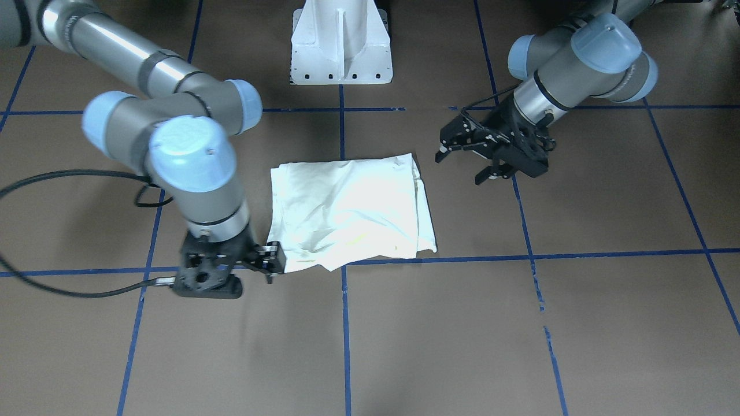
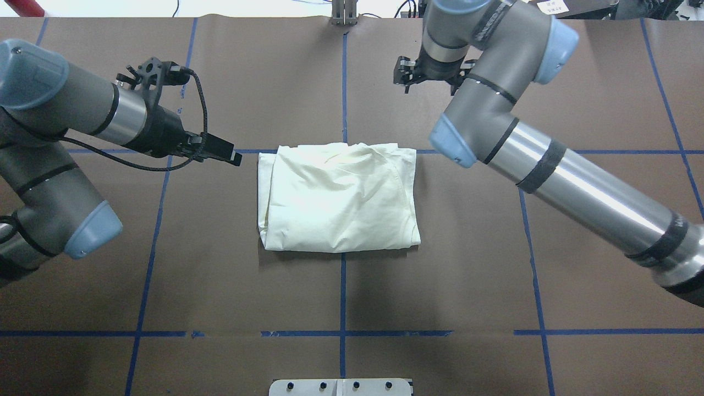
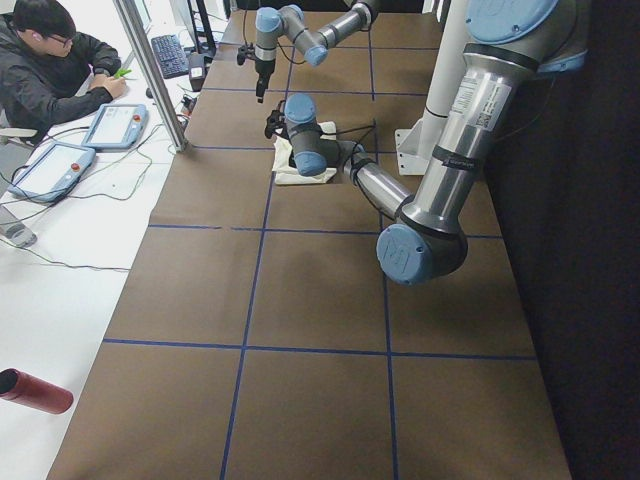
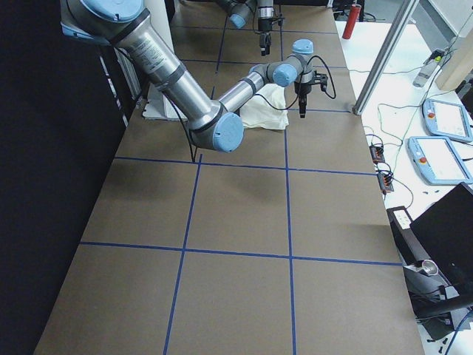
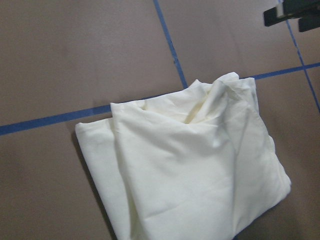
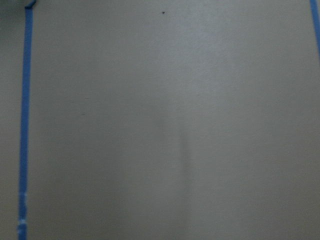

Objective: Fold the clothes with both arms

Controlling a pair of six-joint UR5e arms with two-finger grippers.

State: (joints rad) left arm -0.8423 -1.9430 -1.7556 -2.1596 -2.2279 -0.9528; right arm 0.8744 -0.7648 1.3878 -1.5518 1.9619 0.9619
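T-shirt (image 2: 338, 198) near left pincer (image 1: 462, 166), apart

1 shirt (image 2: 338, 198), 2 arms (image 2: 82, 110) (image 2: 550, 165)

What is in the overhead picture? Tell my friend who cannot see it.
A folded cream shirt lies in the middle of a brown table crossed by blue tape lines. The left gripper hovers beside its far left corner; the right gripper hangs farther back, over bare table.
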